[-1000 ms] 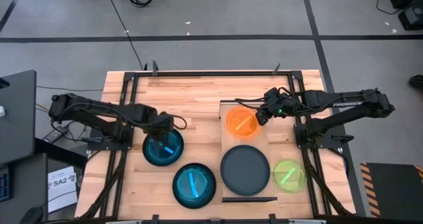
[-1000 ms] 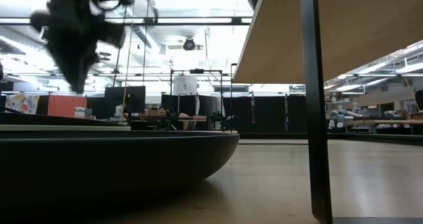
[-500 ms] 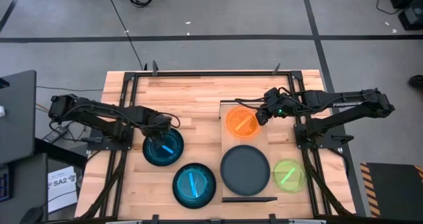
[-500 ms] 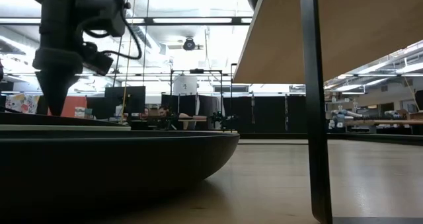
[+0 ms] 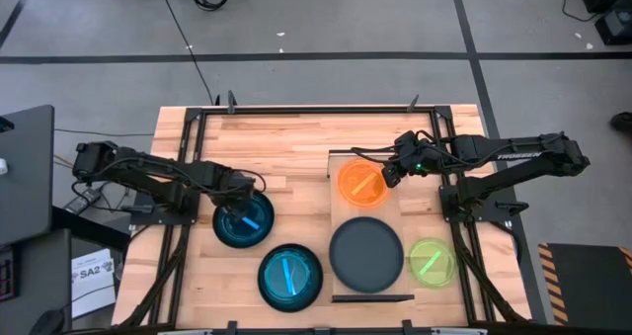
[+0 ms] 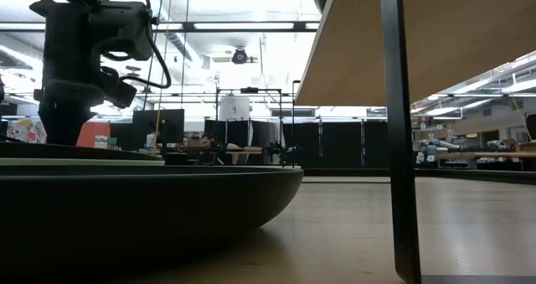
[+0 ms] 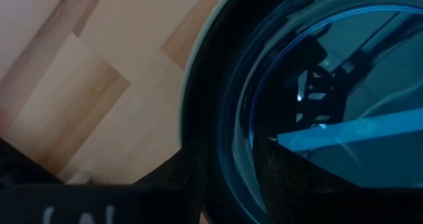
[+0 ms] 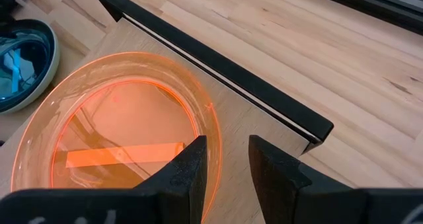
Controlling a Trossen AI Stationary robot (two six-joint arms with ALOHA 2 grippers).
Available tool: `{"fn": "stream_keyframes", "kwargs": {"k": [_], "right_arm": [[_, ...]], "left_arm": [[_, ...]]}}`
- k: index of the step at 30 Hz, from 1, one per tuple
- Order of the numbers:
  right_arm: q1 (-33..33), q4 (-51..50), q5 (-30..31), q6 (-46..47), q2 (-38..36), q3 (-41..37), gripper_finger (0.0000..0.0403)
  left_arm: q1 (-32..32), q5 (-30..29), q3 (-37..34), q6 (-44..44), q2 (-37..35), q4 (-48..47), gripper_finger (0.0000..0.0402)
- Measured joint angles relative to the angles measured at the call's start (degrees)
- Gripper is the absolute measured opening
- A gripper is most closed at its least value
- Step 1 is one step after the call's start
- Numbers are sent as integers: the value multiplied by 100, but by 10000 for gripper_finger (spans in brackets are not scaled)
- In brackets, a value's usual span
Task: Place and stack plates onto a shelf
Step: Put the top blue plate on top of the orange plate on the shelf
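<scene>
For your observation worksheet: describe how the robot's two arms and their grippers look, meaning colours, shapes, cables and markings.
Both arms are dark, slim and jointed, with black cables looped along them. The right arm carries pale lettering and a small green light near its wrist. The right gripper has two flat, matte black fingers. The left gripper is equally dark.

My left end effector (image 5: 240, 191) sits at the rim of a translucent teal-blue plate (image 5: 245, 222); my right end effector (image 5: 389, 170) is beside the translucent orange plate (image 5: 360, 182) on the pale wood shelf (image 5: 393, 208).

Two teal-blue plates (image 5: 244, 222) (image 5: 290, 277); one orange plate (image 5: 360, 182); one black plate (image 5: 366, 254); one lime-green plate (image 5: 432, 260).
</scene>
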Motion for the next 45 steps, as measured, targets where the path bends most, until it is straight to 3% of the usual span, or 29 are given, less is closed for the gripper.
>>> {"fn": "stream_keyframes", "kwargs": {"k": [16,22,28,45], "right_arm": [[0,0,0,0,0,0,118],[2,0,0,0,0,0,118],[0,18,0,0,0,0,118],[0,18,0,0,-2,0,118]], "left_arm": [[0,-4,-15,-386,13,95,130],[-4,179,-470,-589,5,588,130],[-4,201,-487,-656,0,614,129],[-2,205,-494,-643,9,618,35]]}}
